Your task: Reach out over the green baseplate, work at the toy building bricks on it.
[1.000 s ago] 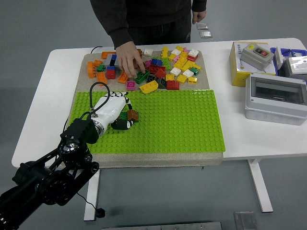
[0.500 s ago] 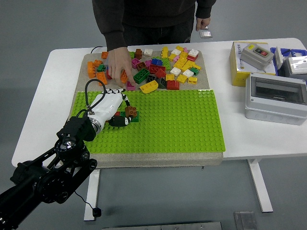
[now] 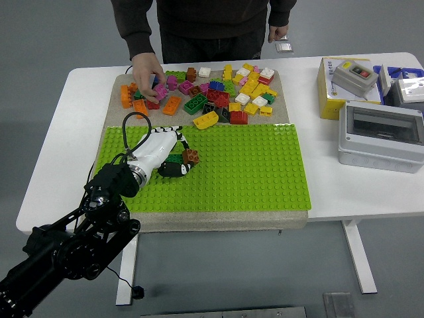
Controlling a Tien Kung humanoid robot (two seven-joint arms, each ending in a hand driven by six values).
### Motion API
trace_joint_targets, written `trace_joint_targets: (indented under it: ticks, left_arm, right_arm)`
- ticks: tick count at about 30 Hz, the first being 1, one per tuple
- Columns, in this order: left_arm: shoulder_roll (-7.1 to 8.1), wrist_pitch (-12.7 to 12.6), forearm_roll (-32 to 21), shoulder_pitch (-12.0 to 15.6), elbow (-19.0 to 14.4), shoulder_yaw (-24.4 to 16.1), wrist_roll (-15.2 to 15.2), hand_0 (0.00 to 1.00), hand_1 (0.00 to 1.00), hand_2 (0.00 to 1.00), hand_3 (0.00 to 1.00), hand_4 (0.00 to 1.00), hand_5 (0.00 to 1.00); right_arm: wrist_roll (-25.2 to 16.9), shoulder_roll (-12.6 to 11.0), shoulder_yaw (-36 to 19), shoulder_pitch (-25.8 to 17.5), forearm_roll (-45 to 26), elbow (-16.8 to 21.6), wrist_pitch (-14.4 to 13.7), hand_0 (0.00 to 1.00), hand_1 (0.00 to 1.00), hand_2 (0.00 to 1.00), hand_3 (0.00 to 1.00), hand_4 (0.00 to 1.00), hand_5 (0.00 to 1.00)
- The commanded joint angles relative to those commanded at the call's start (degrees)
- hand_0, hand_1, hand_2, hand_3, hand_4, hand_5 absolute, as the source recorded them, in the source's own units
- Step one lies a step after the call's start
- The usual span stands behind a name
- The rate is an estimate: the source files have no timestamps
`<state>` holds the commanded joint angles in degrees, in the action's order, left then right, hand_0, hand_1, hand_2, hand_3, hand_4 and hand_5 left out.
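Observation:
The green baseplate (image 3: 245,165) covers the near half of the beige mat. My left hand (image 3: 173,159), white with black finger joints, reaches over its left part. Its fingers curl around a small stack of bricks, a brown brick (image 3: 191,156) on a green one (image 3: 175,159), which sits on the plate. Loose bricks (image 3: 228,93) in many colours lie in a pile behind the plate. A person's hand (image 3: 147,69) rests on the left end of that pile, fingers on a pink brick (image 3: 160,91). My right arm is out of view.
A grey plastic enclosure (image 3: 380,136) stands at the right of the table. Behind it are a yellow box with a switch unit (image 3: 351,76) and blue-and-white parts (image 3: 404,79). The person stands at the far edge, other hand (image 3: 278,33) hanging.
The person's hand has moved left along the pile, from the green brick near the middle to the pink brick at the left. My left hand shifted slightly right with the brown-and-green stack.

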<state>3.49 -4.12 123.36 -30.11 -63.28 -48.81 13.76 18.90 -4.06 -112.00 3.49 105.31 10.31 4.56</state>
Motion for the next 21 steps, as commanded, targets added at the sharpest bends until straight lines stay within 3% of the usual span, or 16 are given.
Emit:
trace_joint_targets:
  ticks: [9,21]
  left_arm:
    - [-0.45,-0.8,-0.5,-0.3,2.6,-0.7,-0.9,0.998,0.951,0.963,0.571,0.653,0.255]
    - [-0.07,0.2,0.0,-0.4,3.6,-1.1,-1.0,0.998,0.950,0.963,0.598,0.656,0.258]
  right_arm:
    - [-0.1,0.0,0.1,0.2,-0.1,0.0,0.0,0.695,0.621,0.609,0.702,0.338,0.893]
    - [-0.2,-0.1,0.0,0.2,-0.1,0.0,0.1,0.694,0.622,0.608,0.702,0.340,0.892]
